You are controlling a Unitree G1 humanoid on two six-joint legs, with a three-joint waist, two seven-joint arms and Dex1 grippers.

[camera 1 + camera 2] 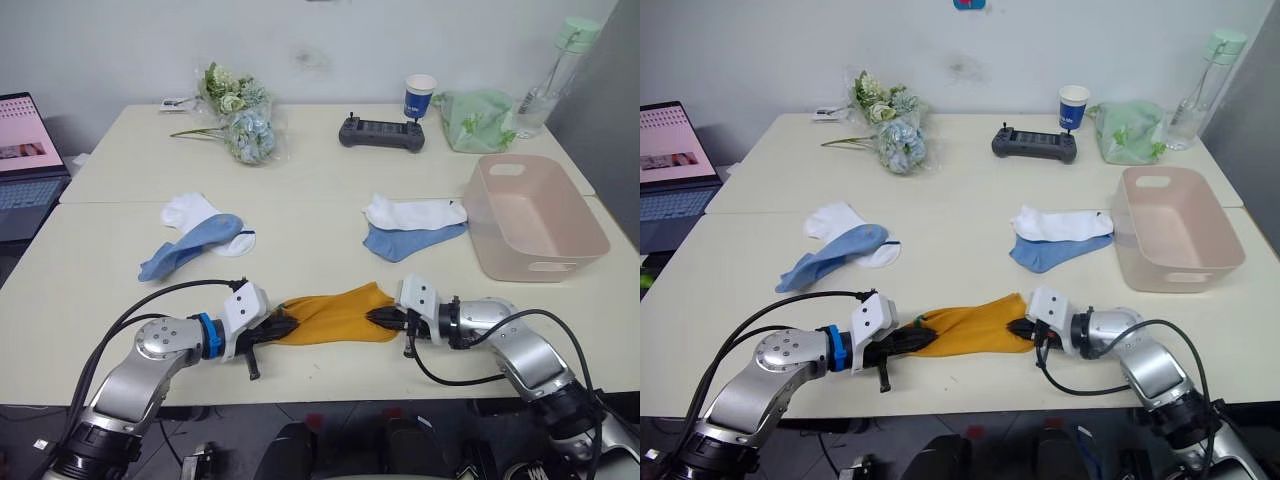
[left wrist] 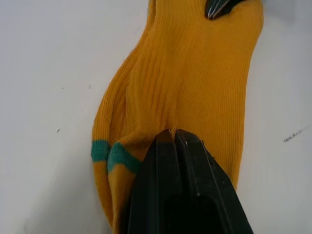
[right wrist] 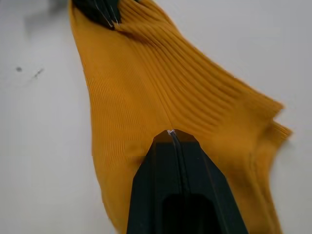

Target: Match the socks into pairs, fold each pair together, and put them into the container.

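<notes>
1. Your left gripper [image 1: 284,325] is pinched tight on the green-striped toe end of the mustard-orange socks [image 1: 335,314], low on the near table [image 1: 100,250].
2. Your right gripper [image 1: 381,317] is clamped on the opposite end of the same orange bundle, so the fabric lies stretched between your two grippers; each wrist view shows the black fingers [image 2: 178,146] closed together on the ribbed cloth.
3. How many orange socks lie in that bundle you cannot tell for sure.
4. To your left, a light blue sock [image 1: 190,246] lies partly over a white sock [image 1: 195,212], well apart from the orange ones.
5. Just beyond your right gripper, another white sock [image 1: 415,212] lies on top of a second light blue sock [image 1: 410,241], close beside the pink basket [image 1: 575,235].
6. The basket sits at the table's right edge, holding no socks.
7. On the far table you have a flower bunch [image 1: 238,110], a handheld controller [image 1: 380,131], a paper cup [image 1: 420,96], a green plastic bag [image 1: 475,120] and a bottle [image 1: 550,75]; a laptop [image 1: 25,160] stands at far left.
</notes>
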